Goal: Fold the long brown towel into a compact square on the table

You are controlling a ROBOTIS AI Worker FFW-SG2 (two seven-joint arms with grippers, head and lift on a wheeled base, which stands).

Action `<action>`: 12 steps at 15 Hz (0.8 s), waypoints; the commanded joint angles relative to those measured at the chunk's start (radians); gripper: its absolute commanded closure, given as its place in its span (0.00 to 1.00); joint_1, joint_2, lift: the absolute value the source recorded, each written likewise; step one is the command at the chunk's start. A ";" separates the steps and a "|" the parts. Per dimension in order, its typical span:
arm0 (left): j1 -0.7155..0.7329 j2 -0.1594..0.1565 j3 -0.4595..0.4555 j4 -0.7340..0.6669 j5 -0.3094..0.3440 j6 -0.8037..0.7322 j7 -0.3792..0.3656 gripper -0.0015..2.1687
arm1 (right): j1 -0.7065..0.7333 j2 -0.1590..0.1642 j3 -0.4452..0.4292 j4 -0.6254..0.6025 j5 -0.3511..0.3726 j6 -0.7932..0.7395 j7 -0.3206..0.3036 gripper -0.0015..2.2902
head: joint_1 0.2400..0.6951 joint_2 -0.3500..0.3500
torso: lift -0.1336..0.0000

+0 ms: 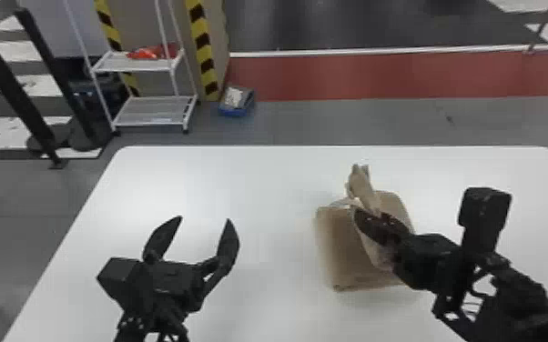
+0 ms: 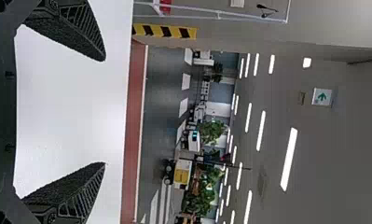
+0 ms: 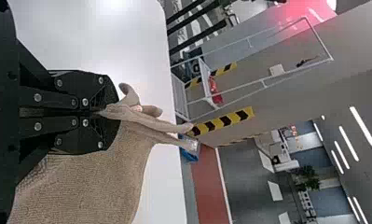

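Head view: your left gripper (image 1: 202, 223) above table (image 1: 259, 173), fingers spread, nothing between. Your right gripper (image 1: 355, 211) at towel (image 1: 339, 250), which lies partly folded on table's right half, one piece sticking up.
Left wrist view: your fingers (image 2: 76, 186) wide apart over white tabletop.
Right wrist view: your fingers (image 3: 93, 135) pressed together, pinching bunched towel edge.

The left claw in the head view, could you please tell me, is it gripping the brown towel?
No, the left claw stands open, apart from the brown towel.
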 commanded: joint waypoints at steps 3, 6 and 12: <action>-0.004 0.000 0.003 0.010 0.002 -0.003 -0.002 0.04 | 0.017 0.004 0.035 0.024 0.002 -0.071 0.044 0.00 | 1.00 0.69 | 0.17; -0.004 0.000 0.005 0.014 0.003 -0.003 -0.002 0.04 | 0.021 0.004 0.007 0.027 -0.036 -0.157 0.052 0.04 | 1.00 0.72 | 0.17; -0.006 0.000 0.003 0.017 0.003 -0.003 -0.006 0.04 | -0.081 0.004 0.013 0.189 0.016 -0.145 0.012 0.92 | 1.00 0.67 | 0.17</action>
